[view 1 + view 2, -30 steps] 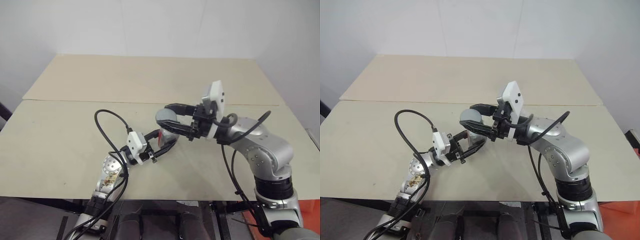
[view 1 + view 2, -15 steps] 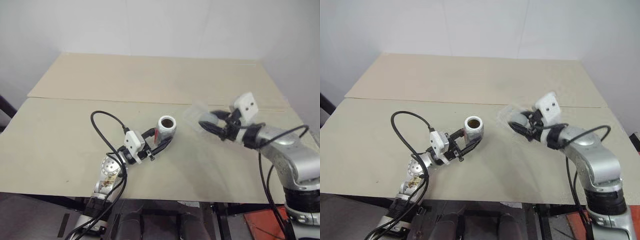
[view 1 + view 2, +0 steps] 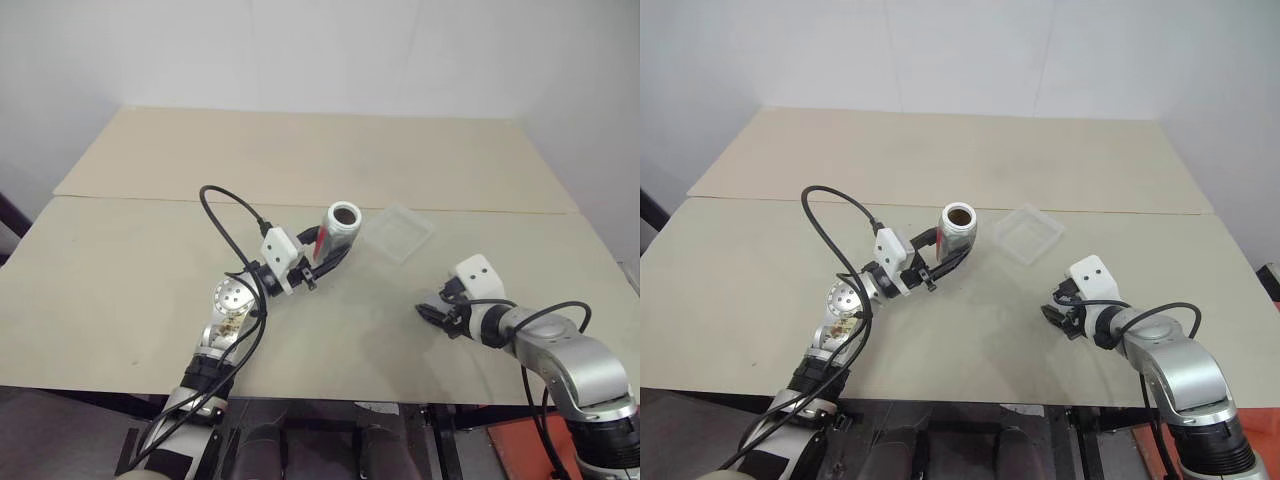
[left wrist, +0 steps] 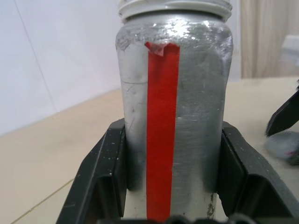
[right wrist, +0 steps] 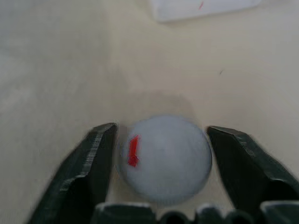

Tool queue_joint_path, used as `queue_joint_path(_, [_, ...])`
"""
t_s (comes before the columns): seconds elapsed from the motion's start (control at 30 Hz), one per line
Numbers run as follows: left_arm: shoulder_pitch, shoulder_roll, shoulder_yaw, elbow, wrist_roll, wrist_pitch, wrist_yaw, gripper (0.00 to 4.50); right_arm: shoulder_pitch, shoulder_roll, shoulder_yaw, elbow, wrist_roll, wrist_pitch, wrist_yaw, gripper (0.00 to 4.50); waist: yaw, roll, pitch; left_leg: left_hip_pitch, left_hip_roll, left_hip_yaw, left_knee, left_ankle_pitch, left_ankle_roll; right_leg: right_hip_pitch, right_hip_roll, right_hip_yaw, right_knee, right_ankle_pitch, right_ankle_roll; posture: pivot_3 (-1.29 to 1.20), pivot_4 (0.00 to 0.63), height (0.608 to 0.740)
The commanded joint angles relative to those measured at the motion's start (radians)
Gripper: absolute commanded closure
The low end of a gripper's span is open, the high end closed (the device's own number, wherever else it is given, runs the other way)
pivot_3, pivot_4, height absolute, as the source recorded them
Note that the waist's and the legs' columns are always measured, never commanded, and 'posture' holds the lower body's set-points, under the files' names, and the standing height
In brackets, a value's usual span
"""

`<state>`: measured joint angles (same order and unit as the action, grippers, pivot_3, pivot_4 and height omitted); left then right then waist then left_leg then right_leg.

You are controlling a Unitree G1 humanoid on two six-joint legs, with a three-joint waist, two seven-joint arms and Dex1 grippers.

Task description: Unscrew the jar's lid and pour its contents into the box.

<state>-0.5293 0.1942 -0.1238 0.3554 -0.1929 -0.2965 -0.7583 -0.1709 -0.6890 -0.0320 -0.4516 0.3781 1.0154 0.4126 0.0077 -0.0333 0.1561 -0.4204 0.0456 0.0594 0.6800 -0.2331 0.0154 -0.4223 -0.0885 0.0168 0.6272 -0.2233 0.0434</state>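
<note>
Only a plain red strip on the jar [image 4: 173, 116] in the clamped left gripper [image 4: 168, 186]; right gripper [image 5: 161, 158] parted.

- Two pale beige tabletops [image 3: 300, 150] sit pushed together w/ a thin seam [image 3: 150, 199] running across from left edge to right; far top looks slightly narrower than near one.
- Plain white wall [image 3: 300, 50] rises straight behind far edge, w/ faint vertical panel joints.
- Surface matte, evenly lit; soft shadows only, no glare.
- Dark floor & black frame parts [image 3: 330, 440] show under near edge.
- Orange-red patch [image 3: 520, 445] on floor below near right corner.
- Dark strip [image 3: 8, 215] at left edge of left eye view, beside near top's far left corner; can't tell what it is.
</note>
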Motion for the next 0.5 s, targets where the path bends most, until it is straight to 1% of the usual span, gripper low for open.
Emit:
queue_joint_path(0.03, [-0.054,-0.001,0.009,0.034,0.015,-0.040,-0.004,2.38,-0.005,-0.007,-0.063,-0.069,0.014,0.013,0.002,0.03,0.002,0.000,0.000,0.000,0.000,0.000,0.000,0.000,0.000,0.000,0.000,0.000,0.000,0.000,0.000,0.00,0.150,0.740])
queue_joint_path(0.13, [-0.097,0.009,-0.003,0.094,0.050,-0.066,-0.009,2.38,-0.010,-0.003,-0.093,-0.106,0.022,0.017,-0.006,0.03,0.003,0.000,0.000,-0.001,0.000,0.000,0.000,0.000,0.000,0.000,0.000,0.000,-0.001,0.000,0.001,0.00,0.150,0.740])
queue_joint_path(0.23, [-0.176,0.014,-0.027,0.194,0.132,-0.097,0.026,2.38,-0.046,0.027,-0.106,-0.126,-0.011,0.019,-0.071,0.03,0.003,0.000,0.000,-0.001,0.000,0.000,0.000,0.000,0.000,0.000,0.000,0.000,-0.001,0.000,0.001,0.00,0.150,0.740])
queue_joint_path(0.4, [-0.389,-0.022,-0.048,0.474,0.241,-0.160,0.126,2.38,-0.089,0.043,-0.096,-0.124,-0.056,-0.021,-0.117,0.03,0.007,0.000,0.000,-0.002,-0.002,-0.002,0.001,0.000,0.000,0.000,-0.001,-0.002,-0.002,0.001,0.001,0.00,0.150,0.740])
queue_joint_path(0.5, [-0.524,-0.040,-0.083,0.645,0.335,-0.198,0.216,2.38,-0.098,0.054,-0.093,-0.124,-0.072,-0.013,-0.134,0.03,0.006,-0.001,0.000,-0.004,-0.002,-0.003,0.000,0.000,0.000,0.000,-0.001,-0.002,-0.003,0.001,0.002,0.00,0.150,0.740])
